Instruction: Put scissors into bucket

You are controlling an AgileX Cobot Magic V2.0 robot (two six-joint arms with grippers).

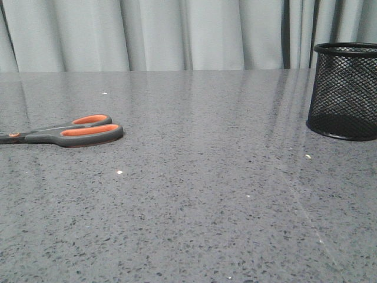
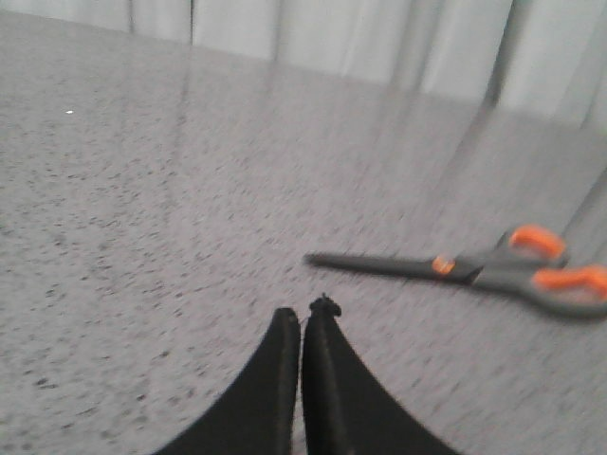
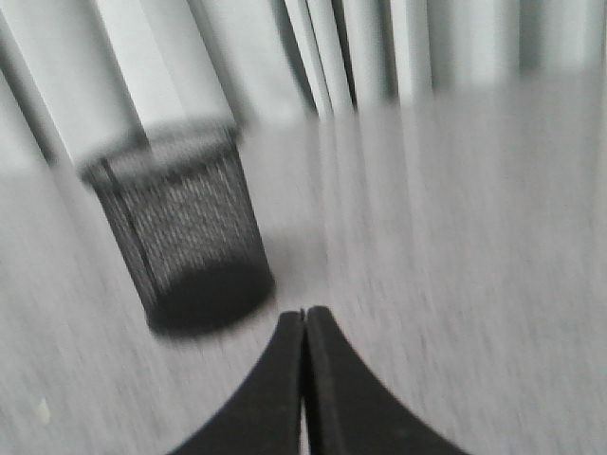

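Nearest in the front view is a broad stretch of speckled grey table [image 1: 200,224], with a few small white flecks scattered over it. Farther back, at about nine o'clock from the middle of that view, the scissors [image 1: 73,132] lie flat on the table, orange-lined loops pointing toward the centre and the blade end running off the left edge. At about three o'clock, well apart from the scissors, the bucket [image 1: 344,91] stands upright on the table, its far side cut by the right edge. Behind the table hangs a pale pleated curtain [image 1: 177,32]. Neither arm shows in the front view. In the left wrist view the left gripper [image 2: 302,327] has its two dark fingers pressed together, tips touching, with nothing between them; it sits above bare table. Beyond it, at roughly two o'clock from the tips, the scissors [image 2: 474,272] lie closed and flat, the blade tip nearest the gripper but clear of it, the loops farther off. In the right wrist view, which is blurred, the right gripper [image 3: 304,327] likewise has its fingers pressed together and holds nothing. The bucket [image 3: 185,237] stands near it at about eleven o'clock, not touching it, with the curtain [image 3: 313,47] behind.
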